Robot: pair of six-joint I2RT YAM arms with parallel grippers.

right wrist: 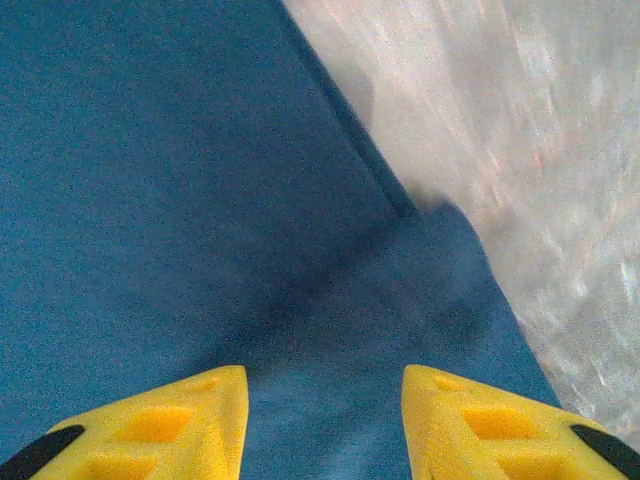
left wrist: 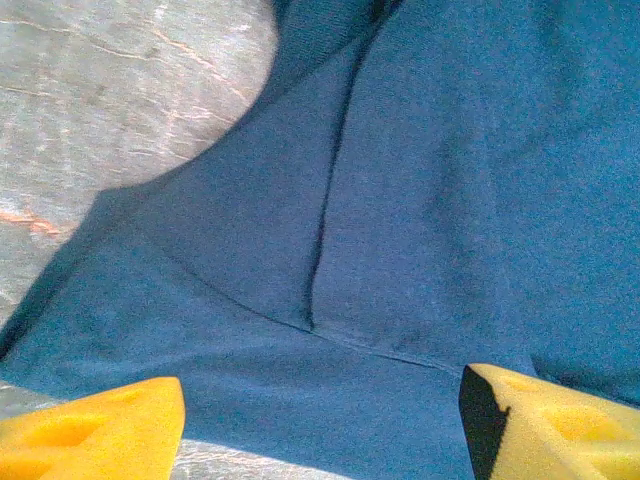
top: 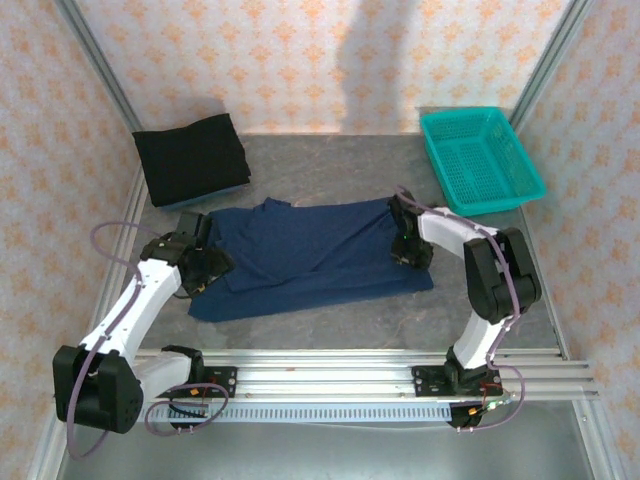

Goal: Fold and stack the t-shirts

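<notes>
The left gripper (top: 207, 266) is at the left edge of the navy t-shirt (top: 320, 255). In the left wrist view its two yellow fingers (left wrist: 95, 430) stand wide apart just above the cloth. Nothing is between them, so these jaws are open and the shirt lies under and in front of them.

The right gripper (top: 409, 250) is at the right edge of the same shirt. Its yellow fingers (right wrist: 160, 420) are also apart, with flat blue cloth visible in the gap. These jaws are open too and they grip nothing.

The navy t-shirt lies on the grey table (top: 330, 335), between the two grippers. It is spread out sideways, not yet folded tidy. Some soft creases run across it, and one layer overlaps another on its left half. The left wrist view shows a dark seam and a curved edge of cloth against the table. The right wrist view shows a straight hem on the right side.

Behind the navy t-shirt, to the far left, the black t-shirt (top: 190, 158) lies as a folded packet. Behind it to the far right stands a teal basket (top: 480, 160).

I count at least three t-shirts, one basket and two grippers.
</notes>
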